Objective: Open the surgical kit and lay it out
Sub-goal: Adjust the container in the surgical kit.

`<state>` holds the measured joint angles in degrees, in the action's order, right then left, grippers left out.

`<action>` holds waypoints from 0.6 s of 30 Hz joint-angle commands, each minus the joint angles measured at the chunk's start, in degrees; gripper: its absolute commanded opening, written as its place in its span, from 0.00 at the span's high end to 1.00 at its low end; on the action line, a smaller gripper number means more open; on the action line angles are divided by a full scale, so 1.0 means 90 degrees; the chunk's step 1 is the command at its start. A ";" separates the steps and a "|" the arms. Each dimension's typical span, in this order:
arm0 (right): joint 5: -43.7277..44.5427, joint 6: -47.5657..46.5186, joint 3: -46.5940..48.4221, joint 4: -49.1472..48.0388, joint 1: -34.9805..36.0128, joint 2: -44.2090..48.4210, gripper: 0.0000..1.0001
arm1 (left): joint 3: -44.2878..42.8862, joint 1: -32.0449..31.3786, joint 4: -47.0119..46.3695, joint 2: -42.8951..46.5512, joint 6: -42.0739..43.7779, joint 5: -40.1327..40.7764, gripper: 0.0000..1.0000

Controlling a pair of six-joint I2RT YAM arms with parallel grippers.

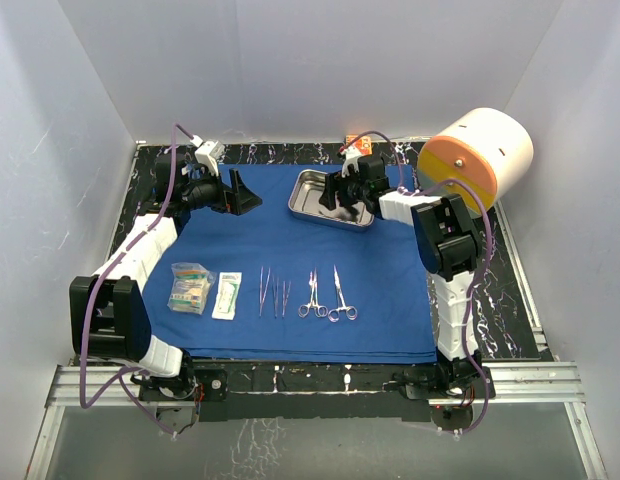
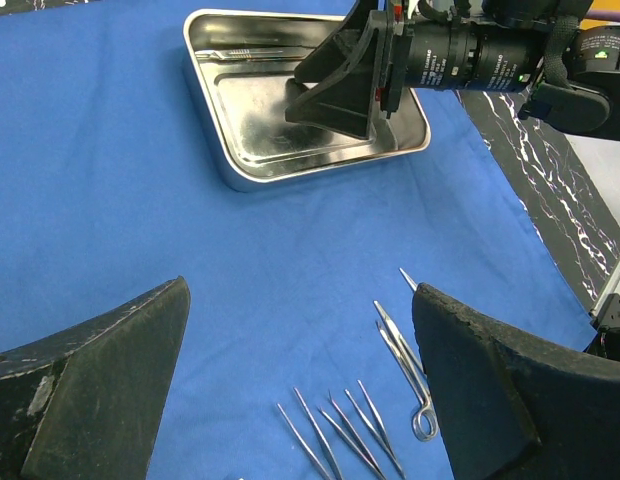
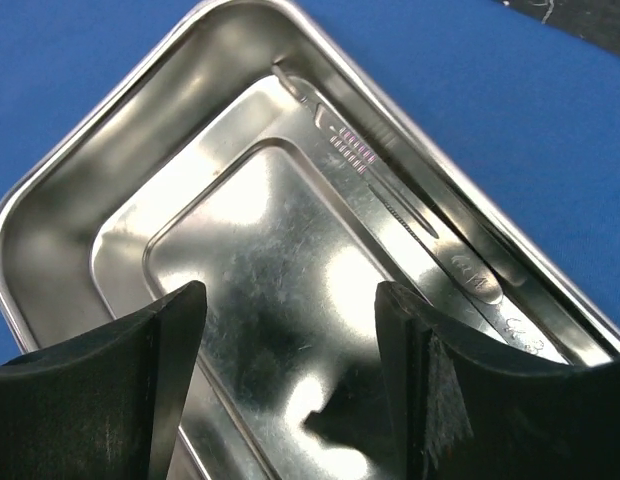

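The royal-blue cloth (image 1: 290, 250) lies spread flat. The steel tray (image 1: 312, 196) sits on its far middle. My right gripper (image 1: 342, 197) is open, with its fingers down in the tray (image 3: 80, 200) and nothing between them (image 3: 290, 390). A slim steel tool (image 3: 410, 200) lies along the tray's wall. My left gripper (image 1: 244, 194) is open and empty above the cloth's far left (image 2: 300, 380). Forceps (image 1: 273, 292) and clamps (image 1: 327, 297) lie in a row near the front, also in the left wrist view (image 2: 340, 430). Two clear packets (image 1: 190, 288) lie at the front left.
A big white-and-orange cylinder (image 1: 480, 155) stands at the back right beside my right arm. A small orange box (image 1: 358, 146) sits behind the tray. The black marbled table (image 1: 510, 290) shows around the cloth, and white walls close three sides.
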<state>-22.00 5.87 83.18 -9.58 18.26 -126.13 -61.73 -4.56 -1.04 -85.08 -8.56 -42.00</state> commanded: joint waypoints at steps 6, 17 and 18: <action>-0.0723 -0.1839 0.0310 0.0198 -0.0008 0.0387 0.28 | 0.0092 0.0036 -0.0187 -0.0004 0.0012 -0.0110 0.08; -0.0846 -0.2268 0.1813 0.0791 0.0075 -0.0514 0.21 | 0.0082 0.0044 -0.0111 -0.0032 0.0100 -0.0051 0.08; -0.0825 -0.2307 0.1830 0.0800 0.0085 -0.0544 0.20 | 0.0082 0.0038 -0.0109 -0.0034 0.0101 -0.0050 0.08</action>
<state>-29.10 -12.05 96.18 -3.11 18.41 -128.81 -61.06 -4.56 -1.54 -86.06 -8.56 -41.95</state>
